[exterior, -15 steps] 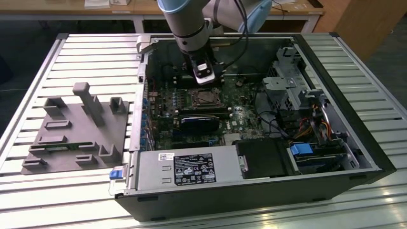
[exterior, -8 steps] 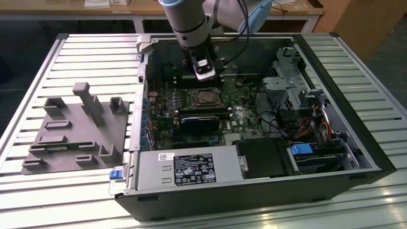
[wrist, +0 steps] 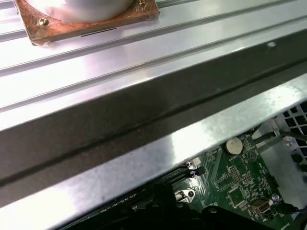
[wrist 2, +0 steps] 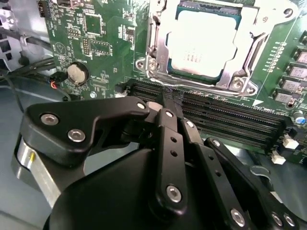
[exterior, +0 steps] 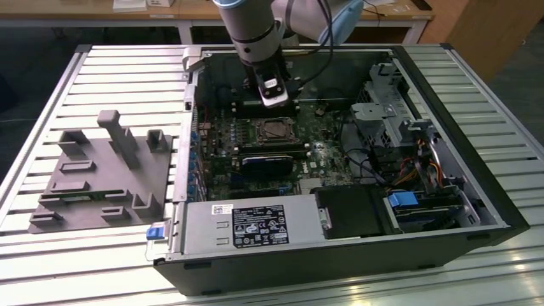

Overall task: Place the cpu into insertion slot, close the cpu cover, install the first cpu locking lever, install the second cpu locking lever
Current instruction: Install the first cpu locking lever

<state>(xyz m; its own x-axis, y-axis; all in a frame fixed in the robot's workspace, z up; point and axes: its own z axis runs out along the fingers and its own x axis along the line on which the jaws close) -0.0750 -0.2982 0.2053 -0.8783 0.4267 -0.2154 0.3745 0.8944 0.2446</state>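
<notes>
The cpu (wrist 2: 204, 45) is seen seated in the insertion slot (wrist 2: 218, 79), with the cpu cover (wrist 2: 160, 52) laid flat around it as a silver frame, chip top showing through the cut-out. In the second wrist view the gripper (wrist 2: 169, 98) is parked just beside that slot, with its tips over the long black memory slots (wrist 2: 225, 120) at the cover's edge (apart from the chip, not touching it as far as can be seen). The jaws are pressed together and nothing is gripped between them.

In the exterior view the arm (exterior: 255, 32) is brought down steeply from above into the open computer case (exterior: 442, 210), and the gripper is held low over the green board (wrist 2: 100, 28), a little past the slot on the far side. A coin battery (wrist 2: 76, 73) is spotted on the board off to one side. The case is laid on a slatted metal table (exterior: 102, 70), with a grey fixture (exterior: 102, 172) set to the exterior view's left.
</notes>
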